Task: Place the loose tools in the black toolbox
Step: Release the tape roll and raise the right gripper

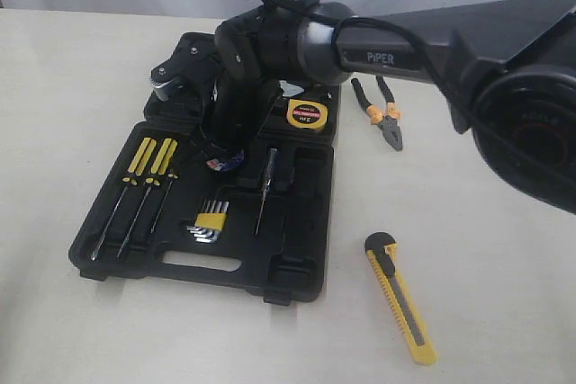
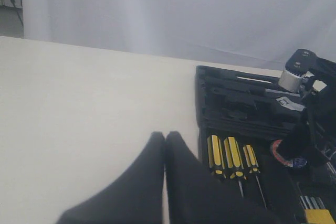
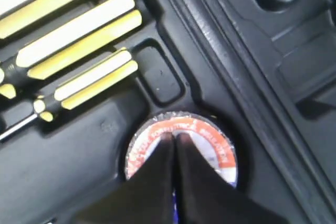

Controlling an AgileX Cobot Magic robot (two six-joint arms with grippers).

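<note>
The black toolbox (image 1: 225, 269) lies open on the table. The tape roll (image 3: 216, 144), its label red, white and blue, lies flat in a round recess of the box. My right gripper (image 3: 175, 138) is shut, its tips together right over the label with nothing between them. In the exterior view it (image 1: 221, 145) points down at the roll (image 1: 227, 165). The yellow-black tape measure (image 1: 306, 114) sits in the box. Orange-and-black pliers (image 1: 385, 116) and the yellow utility knife (image 1: 401, 310) lie on the table to the right. My left gripper (image 2: 165, 136) is shut and empty, left of the box.
Three yellow-handled screwdrivers (image 1: 144, 168) and a yellow-holdered hex key set (image 1: 211, 220) are seated in the box, with a thin dark tool (image 1: 266, 188) beside them. The right arm (image 1: 405, 51) spans the scene above the box lid. A white backdrop stands behind the table.
</note>
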